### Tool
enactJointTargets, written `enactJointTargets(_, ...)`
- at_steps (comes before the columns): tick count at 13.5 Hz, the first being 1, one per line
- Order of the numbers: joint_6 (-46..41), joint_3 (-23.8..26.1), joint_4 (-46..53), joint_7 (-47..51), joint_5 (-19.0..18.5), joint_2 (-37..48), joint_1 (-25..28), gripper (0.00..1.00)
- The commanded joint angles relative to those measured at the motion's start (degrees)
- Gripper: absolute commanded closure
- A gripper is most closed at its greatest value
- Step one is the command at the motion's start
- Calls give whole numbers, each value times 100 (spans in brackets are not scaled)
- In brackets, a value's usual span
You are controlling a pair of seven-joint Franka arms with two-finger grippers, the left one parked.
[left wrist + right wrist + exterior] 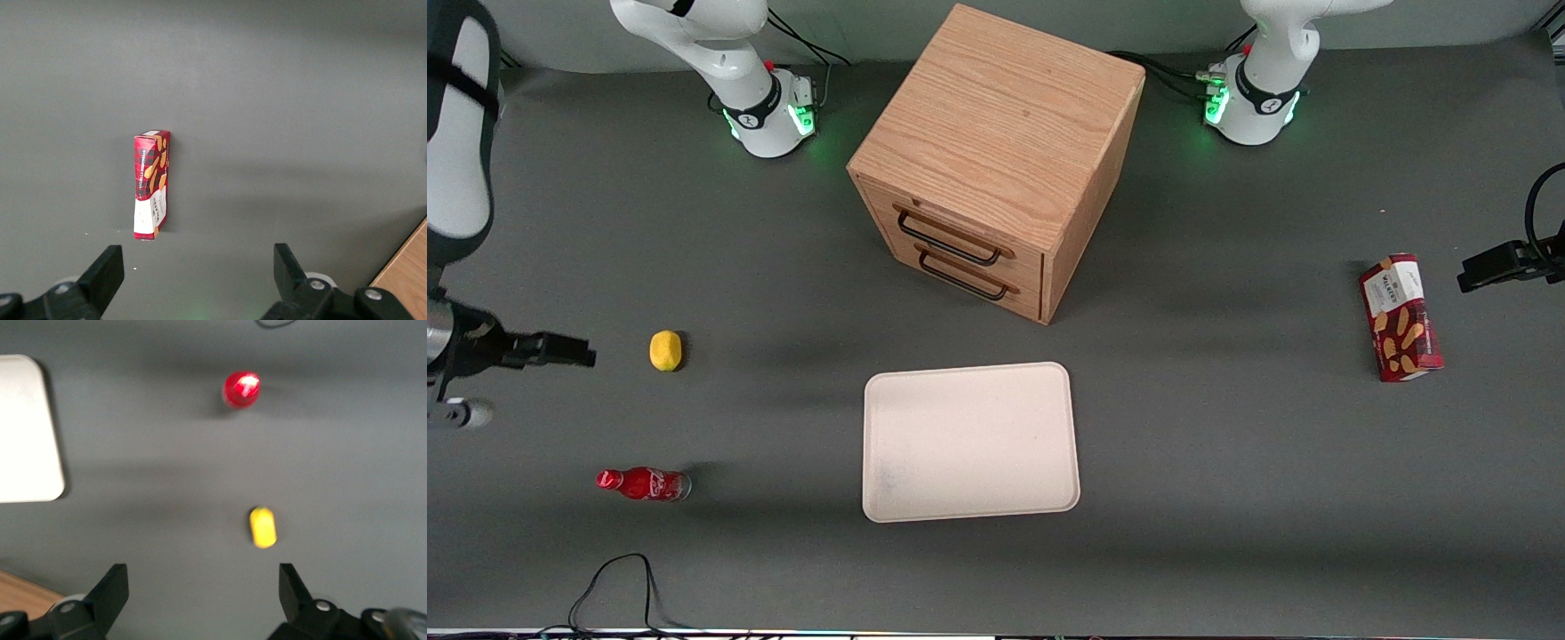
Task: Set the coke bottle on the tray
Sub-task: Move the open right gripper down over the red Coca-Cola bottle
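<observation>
The coke bottle [645, 484], small and red with a red cap, stands on the grey table toward the working arm's end, near the front edge. In the right wrist view it [240, 389] shows from above as a red round shape. The cream-white tray [969, 442] lies flat in the middle of the table, nothing on it; its rounded corner shows in the right wrist view [27, 427]. My right gripper [583, 353] hangs above the table beside a yellow lemon, farther from the front camera than the bottle. In its own view the gripper [203, 587] is open and empty.
A yellow lemon [665, 349] lies between gripper and bottle, also in the right wrist view [263, 527]. A wooden two-drawer cabinet [996, 151] stands farther back than the tray. A red biscuit box [1400, 317] lies toward the parked arm's end. A black cable [618, 578] loops at the front edge.
</observation>
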State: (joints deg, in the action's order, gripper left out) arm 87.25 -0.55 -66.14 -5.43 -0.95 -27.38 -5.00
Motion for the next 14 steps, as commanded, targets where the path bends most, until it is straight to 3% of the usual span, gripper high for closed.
enactJointTargets(1,-261,37,1338,-396,-46,-1004,-247,0)
enactJointTargets(5,326,46,1534,-591,-54,-1454,-423,0)
enactJointTargets(14,1136,72,1542,-599,-239,-2253,-116,1)
